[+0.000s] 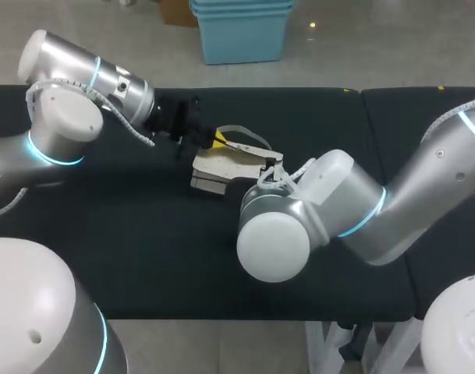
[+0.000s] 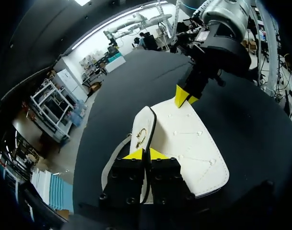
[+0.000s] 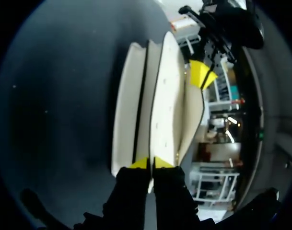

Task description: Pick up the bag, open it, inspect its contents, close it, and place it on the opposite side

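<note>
Bag, left gripper clamped on one end, right gripper on other

Bag lay flat on surface, near its middle, a bit toward the far edge. Left arm stretched in from the left along the far side. Left end effector sat at bag's left end, with the bag's edge pinched between its fingers, both touching. Right arm stretched in from the right, its wrist nearer the front edge than the bag. Right end effector sat at bag's right end, with a panel edge between its fingers, both touching. The two end effectors faced each other across the bag, one per end, apart from each other. In the right wrist view, bag's layers ran side by side ahead of the fingers, with left end effector beyond them at the far end.
</note>
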Controlling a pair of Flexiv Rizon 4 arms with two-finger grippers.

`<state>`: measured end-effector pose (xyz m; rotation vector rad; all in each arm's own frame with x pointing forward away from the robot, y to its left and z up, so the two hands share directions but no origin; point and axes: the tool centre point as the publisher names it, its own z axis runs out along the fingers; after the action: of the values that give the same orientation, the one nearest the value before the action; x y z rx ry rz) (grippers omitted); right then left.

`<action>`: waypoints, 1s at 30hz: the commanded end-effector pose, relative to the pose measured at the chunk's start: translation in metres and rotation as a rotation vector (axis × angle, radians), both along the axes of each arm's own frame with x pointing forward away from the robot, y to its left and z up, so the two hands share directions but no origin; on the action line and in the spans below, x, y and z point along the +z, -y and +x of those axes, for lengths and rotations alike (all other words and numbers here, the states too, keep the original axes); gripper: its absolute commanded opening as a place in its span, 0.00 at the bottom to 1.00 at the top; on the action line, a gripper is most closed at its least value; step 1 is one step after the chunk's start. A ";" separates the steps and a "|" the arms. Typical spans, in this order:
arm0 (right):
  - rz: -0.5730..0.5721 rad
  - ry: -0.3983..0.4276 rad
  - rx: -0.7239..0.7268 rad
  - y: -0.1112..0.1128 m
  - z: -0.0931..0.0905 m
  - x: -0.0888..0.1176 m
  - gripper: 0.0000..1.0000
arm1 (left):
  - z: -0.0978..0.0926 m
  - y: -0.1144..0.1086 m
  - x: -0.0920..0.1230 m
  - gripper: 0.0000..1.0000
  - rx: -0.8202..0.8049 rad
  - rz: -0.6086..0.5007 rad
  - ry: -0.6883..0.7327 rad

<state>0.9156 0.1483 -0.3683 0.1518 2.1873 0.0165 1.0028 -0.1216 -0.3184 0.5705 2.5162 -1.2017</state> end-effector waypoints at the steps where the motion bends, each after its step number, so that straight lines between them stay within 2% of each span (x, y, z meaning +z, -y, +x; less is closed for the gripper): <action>1: -0.003 0.085 0.006 0.006 -0.006 -0.009 0.00 | 0.023 -0.004 0.002 0.00 -0.014 0.029 -0.165; 5: -0.003 0.085 0.006 0.006 -0.006 -0.009 0.00 | 0.030 -0.006 -0.001 0.00 0.005 0.025 -0.254; 12: -0.003 0.085 0.006 0.006 -0.006 -0.009 0.00 | 0.019 -0.005 -0.007 0.00 -0.049 0.049 -0.181; 13: -0.003 0.085 0.006 0.006 -0.006 -0.009 0.00 | 0.017 -0.005 -0.008 0.32 -0.044 0.056 -0.169; 15: -0.003 0.085 0.006 0.006 -0.006 -0.009 0.00 | 0.010 -0.005 -0.009 0.56 -0.051 0.056 -0.135; 17: -0.003 0.085 0.006 0.006 -0.006 -0.009 0.00 | 0.003 -0.005 -0.010 0.71 -0.037 0.079 -0.067; 19: -0.003 0.085 0.006 0.006 -0.006 -0.009 0.00 | -0.001 -0.004 -0.011 0.80 -0.017 0.098 -0.015; 22: -0.003 0.085 0.006 0.006 -0.006 -0.009 0.00 | -0.003 -0.001 -0.016 0.80 0.004 0.108 0.023; 26: -0.003 0.085 0.006 0.006 -0.006 -0.009 0.00 | 0.006 0.005 -0.023 0.82 0.029 0.107 0.028; 30: -0.003 0.085 0.006 0.006 -0.006 -0.009 0.00 | 0.015 0.010 -0.027 0.77 0.042 0.108 0.017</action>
<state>0.9112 0.1454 -0.3728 0.1541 2.1916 0.0076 1.0160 -0.1268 -0.3383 0.5722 2.6120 -1.0392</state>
